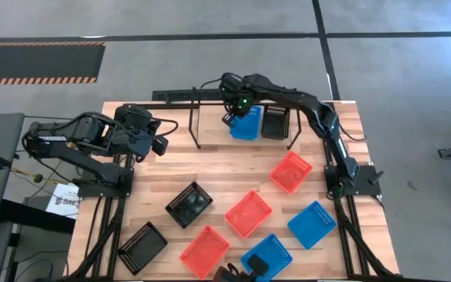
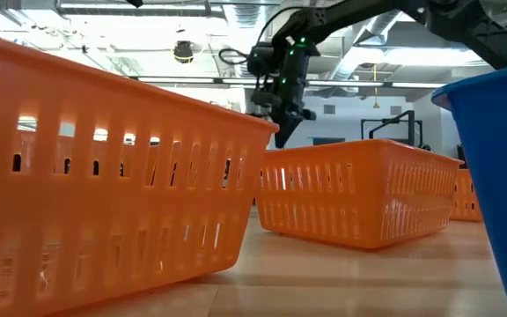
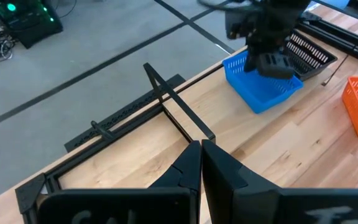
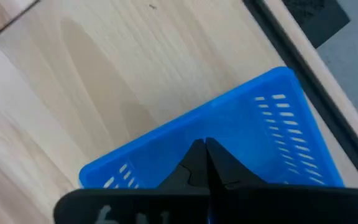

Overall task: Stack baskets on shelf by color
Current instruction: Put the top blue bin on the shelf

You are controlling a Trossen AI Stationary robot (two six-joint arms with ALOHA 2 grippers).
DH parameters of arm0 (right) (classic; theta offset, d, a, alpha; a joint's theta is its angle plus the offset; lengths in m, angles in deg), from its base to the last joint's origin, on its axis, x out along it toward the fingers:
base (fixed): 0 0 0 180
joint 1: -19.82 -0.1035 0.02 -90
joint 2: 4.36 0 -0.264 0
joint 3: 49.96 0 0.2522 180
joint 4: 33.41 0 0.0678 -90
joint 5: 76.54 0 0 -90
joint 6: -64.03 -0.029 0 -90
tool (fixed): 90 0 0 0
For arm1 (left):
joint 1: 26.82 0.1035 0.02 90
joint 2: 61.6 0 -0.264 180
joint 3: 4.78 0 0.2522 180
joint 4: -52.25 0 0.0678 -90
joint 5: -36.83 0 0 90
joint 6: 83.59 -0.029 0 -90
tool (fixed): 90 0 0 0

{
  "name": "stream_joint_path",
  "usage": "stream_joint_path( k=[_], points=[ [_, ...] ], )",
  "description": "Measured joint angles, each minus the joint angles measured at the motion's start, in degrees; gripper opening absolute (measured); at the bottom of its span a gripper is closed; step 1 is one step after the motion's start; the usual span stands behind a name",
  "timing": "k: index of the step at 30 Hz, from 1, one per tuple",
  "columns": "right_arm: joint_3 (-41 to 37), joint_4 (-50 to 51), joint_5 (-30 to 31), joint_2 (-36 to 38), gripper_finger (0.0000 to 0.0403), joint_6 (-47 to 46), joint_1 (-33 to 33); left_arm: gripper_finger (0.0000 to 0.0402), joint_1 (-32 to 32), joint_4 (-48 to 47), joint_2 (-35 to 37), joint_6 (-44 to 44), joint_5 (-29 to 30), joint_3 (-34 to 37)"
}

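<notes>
Baskets lie across the plank table (image 1: 218, 168), and two sit at the shelf (image 1: 210, 98) near the table's twelve o'clock edge: a blue basket (image 1: 246, 125) and, touching its three o'clock side, a black basket (image 1: 275, 122). The shelf's black rod frame runs along that far edge, with upright legs toward eleven o'clock.

The right gripper (image 1: 232, 117) hangs over the blue basket's nine o'clock rim; its fingers are pressed together — the right wrist view shows them meeting in a point just above the blue wall, clasping nothing. The left gripper (image 1: 160, 145) waits at about ten o'clock on the table, fingers likewise clenched on nothing and aimed toward the shelf.

Toward the middle and the six o'clock edge the others are scattered apart: a red-orange basket (image 1: 290, 171) at three o'clock, another red-orange one (image 1: 249, 213) at centre, a third (image 1: 204, 251) at six o'clock, a blue one (image 1: 312, 224) at four o'clock, a blue one (image 1: 266, 257) near six o'clock, a black one (image 1: 189, 204) at seven o'clock — and one more black (image 1: 142, 247) at eight o'clock.
</notes>
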Motion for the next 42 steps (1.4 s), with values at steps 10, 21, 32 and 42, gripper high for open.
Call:
stream_joint_path(
  k=[10,21,32,42],
  points=[
    [-0.07,-1.82,-0.96,-3.68,0.0,1.8,0.46,0.0,0.0,0.0,0.0,0.0,0.04,0.0],
    [-0.02,-7.54,-1.8,-3.53,0.0,1.71,0.16,0.0,0.0,0.0,0.0,-0.02,0.04,-0.02],
    [-0.02,-9.36,-3.19,-3.53,0.0,1.66,-5.59,0.0,0.0,0.0,0.0,-0.61,0.04,-0.02],
    [-0.02,-17.96,-2.72,-3.53,0.0,-1.21,-4.2,0.0,-0.65,0.0,0.0,-0.59,-0.88,-0.04]
  ],
)
